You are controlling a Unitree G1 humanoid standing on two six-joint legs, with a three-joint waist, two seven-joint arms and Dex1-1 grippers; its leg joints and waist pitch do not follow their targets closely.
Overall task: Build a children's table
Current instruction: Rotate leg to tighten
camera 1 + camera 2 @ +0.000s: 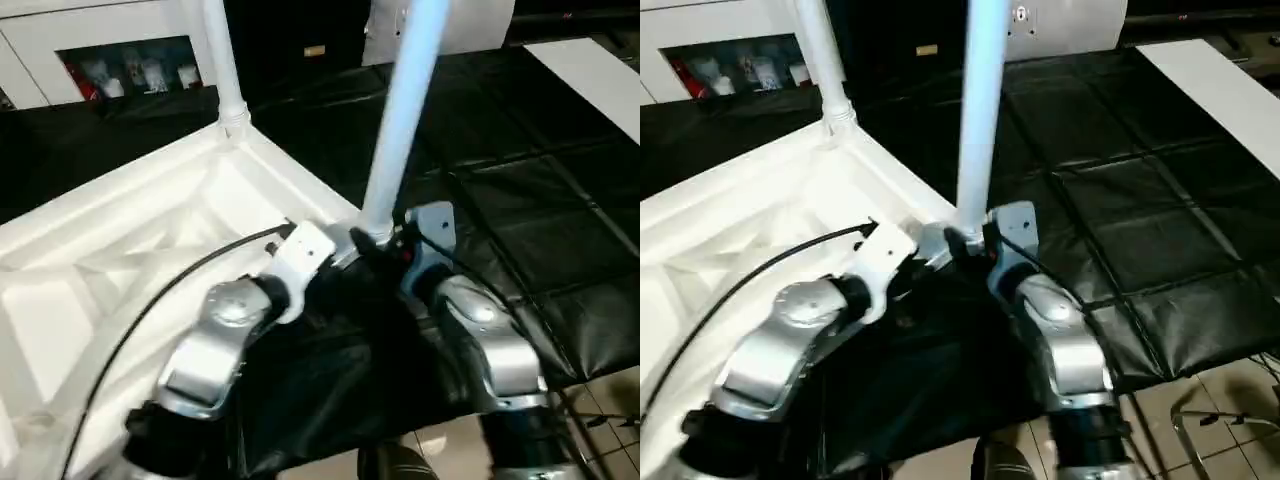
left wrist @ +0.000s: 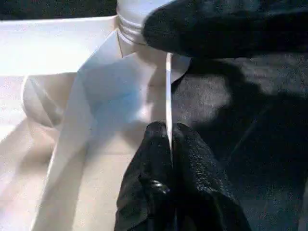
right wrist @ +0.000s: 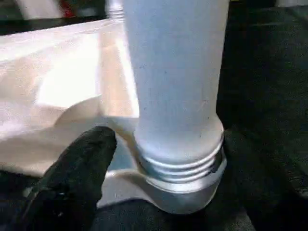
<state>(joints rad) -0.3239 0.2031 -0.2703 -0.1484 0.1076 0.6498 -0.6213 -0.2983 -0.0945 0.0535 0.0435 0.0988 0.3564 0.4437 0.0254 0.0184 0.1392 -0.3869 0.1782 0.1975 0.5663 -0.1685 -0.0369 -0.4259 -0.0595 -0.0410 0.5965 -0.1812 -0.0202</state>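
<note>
Surface [image 1: 1160, 250]: black-covered. Tabletop [image 1: 120, 250] lies inverted at its near left, one corner overhanging the near edge. One leg [image 1: 225, 70] stands in the far socket; a second leg [image 1: 400, 120] stands at the near socket, threads exposed. Left pincer [image 2: 171, 144] closed on the tabletop's rim. Right pincer [image 3: 163, 159] wide, straddling the leg base, holding nothing. Risk: unseated, unsupported leg may tip or cross-thread.

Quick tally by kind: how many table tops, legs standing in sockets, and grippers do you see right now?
Table top: 1
Legs standing in corner sockets: 2, far leg and near leg
Grippers: 2, left gripper and right gripper
Total: 5
</note>
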